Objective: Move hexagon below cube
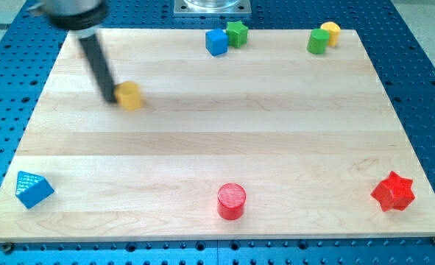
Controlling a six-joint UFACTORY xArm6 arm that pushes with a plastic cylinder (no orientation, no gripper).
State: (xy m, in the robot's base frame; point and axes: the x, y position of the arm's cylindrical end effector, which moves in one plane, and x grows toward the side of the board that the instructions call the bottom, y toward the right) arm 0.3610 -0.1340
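Observation:
A yellow hexagon block (130, 96) lies on the wooden board (217, 147) at the upper left. My tip (110, 97) is at its left side, touching or almost touching it; the dark rod slants up to the view's top left. A blue cube (216, 42) sits at the top middle of the board, with a green star-like block (237, 33) right next to it on its upper right. The hexagon is well to the left of the cube and a little lower.
A green cylinder (317, 41) and a yellow block (330, 32) sit together at the top right. A red cylinder (231, 201) stands at the bottom middle, a red star (393, 192) at the bottom right, and a blue wedge-like block (33, 188) at the bottom left.

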